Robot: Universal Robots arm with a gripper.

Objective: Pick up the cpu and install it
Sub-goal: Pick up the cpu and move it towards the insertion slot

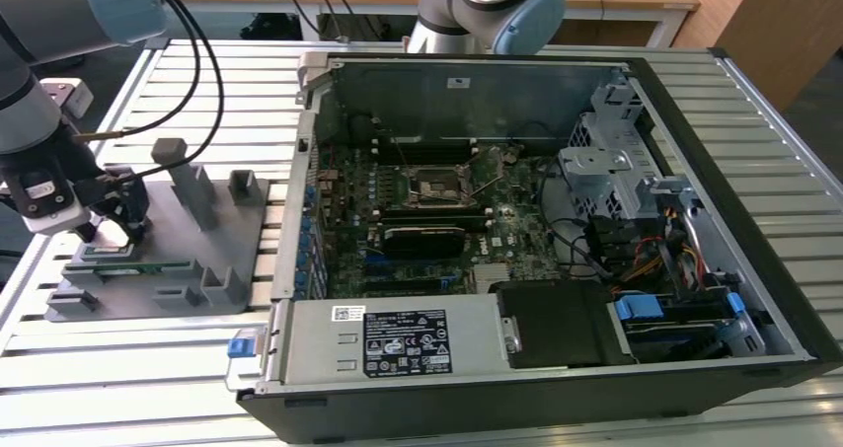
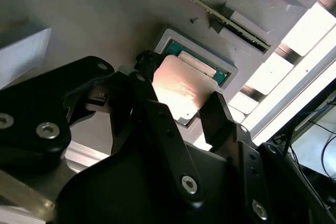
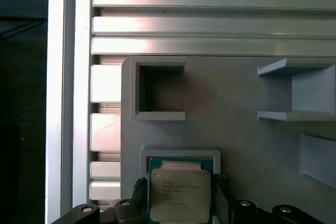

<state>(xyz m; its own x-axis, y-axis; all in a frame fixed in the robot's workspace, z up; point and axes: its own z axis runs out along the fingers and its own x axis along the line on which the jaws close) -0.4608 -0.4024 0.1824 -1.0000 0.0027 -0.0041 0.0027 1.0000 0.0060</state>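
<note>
Black fingers (image 2: 157,124) of the pincer (image 2: 181,90) stood closest to the lens in the second wrist view, one at each of two opposite edges of the cpu (image 2: 181,85). The pincer was about half open and gripped the cpu between them. The cpu, with its silvery top up, sat low in its shallow square pocket in the grey holder plate (image 2: 94,14).

In the first wrist view the cpu (image 3: 180,192) lay flat in the same pocket, with a green border visible along one side, and the pincer (image 3: 180,195) held it from both sides.

In the exterior view the pincer (image 1: 113,218) was down over the holder plate (image 1: 197,235). This plate lay on the slatted metal table (image 1: 197,82), beside the open computer case (image 1: 737,181), to the exterior view's left of it. A green memory stick (image 1: 138,263) rested in the plate, also left of the case. Inside the case the black socket frame (image 1: 435,183) sat on the motherboard (image 1: 507,235), well apart from the cpu.
</note>
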